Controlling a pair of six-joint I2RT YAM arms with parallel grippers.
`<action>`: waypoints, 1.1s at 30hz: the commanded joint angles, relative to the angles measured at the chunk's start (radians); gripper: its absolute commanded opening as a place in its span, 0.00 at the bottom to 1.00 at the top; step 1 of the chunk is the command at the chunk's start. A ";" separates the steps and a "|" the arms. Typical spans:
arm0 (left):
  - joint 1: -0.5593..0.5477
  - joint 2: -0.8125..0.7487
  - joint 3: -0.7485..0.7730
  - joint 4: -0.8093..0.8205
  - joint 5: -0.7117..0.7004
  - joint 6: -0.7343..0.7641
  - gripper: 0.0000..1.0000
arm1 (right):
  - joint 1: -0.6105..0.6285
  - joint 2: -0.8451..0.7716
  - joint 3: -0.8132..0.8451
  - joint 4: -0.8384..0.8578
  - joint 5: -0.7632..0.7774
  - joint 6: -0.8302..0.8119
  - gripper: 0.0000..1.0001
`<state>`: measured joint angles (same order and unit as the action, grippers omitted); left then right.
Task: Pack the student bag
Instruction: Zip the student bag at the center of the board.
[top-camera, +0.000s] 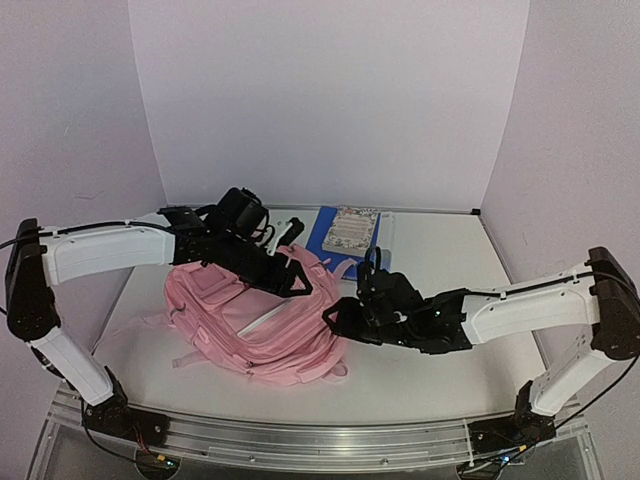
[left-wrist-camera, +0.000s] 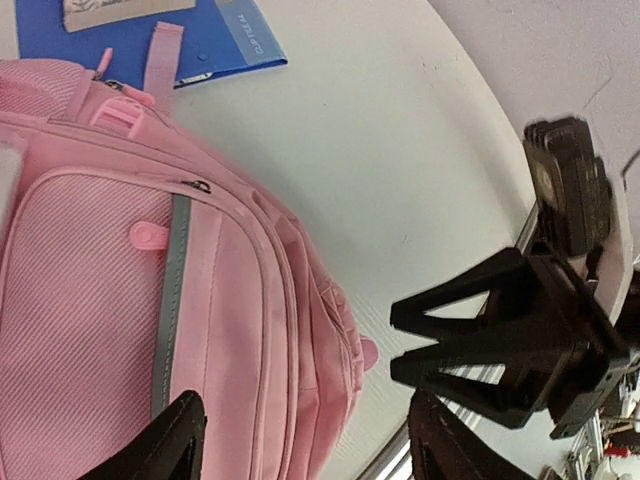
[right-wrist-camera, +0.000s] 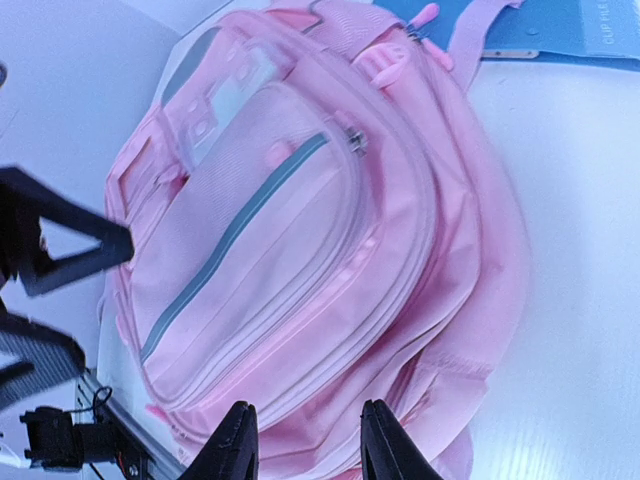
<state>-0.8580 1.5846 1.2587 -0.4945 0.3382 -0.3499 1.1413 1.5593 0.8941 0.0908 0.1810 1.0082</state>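
Note:
The pink student bag (top-camera: 250, 320) lies flat on the white table, front pockets up. It takes up much of the left wrist view (left-wrist-camera: 130, 300) and the right wrist view (right-wrist-camera: 300, 250). My left gripper (top-camera: 298, 283) hovers over the bag's far right part; its jaws are wide open and empty (left-wrist-camera: 305, 450). My right gripper (top-camera: 336, 318) is at the bag's right edge, open and empty (right-wrist-camera: 308, 450), with pink fabric below the fingertips. The two grippers are close together, fingertips facing each other. The bag's zips look closed.
A blue folder (top-camera: 335, 240) lies behind the bag with a floral-covered book (top-camera: 352, 228) on top; the folder also shows in the left wrist view (left-wrist-camera: 230, 40) and the right wrist view (right-wrist-camera: 560, 30). White walls enclose the table on three sides.

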 joint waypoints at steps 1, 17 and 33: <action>0.062 -0.162 -0.069 0.010 -0.126 -0.182 0.72 | 0.093 0.023 0.105 -0.076 0.048 -0.037 0.36; 0.440 -0.510 -0.526 0.004 -0.077 -0.413 0.82 | 0.250 0.502 0.700 -0.359 0.027 -0.349 0.40; 0.447 -0.477 -0.623 0.094 -0.135 -0.452 0.67 | 0.250 0.718 0.963 -0.484 0.071 -0.545 0.31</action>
<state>-0.4156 1.0902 0.6388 -0.4788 0.2218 -0.7891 1.3949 2.2419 1.7863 -0.3674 0.2140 0.5190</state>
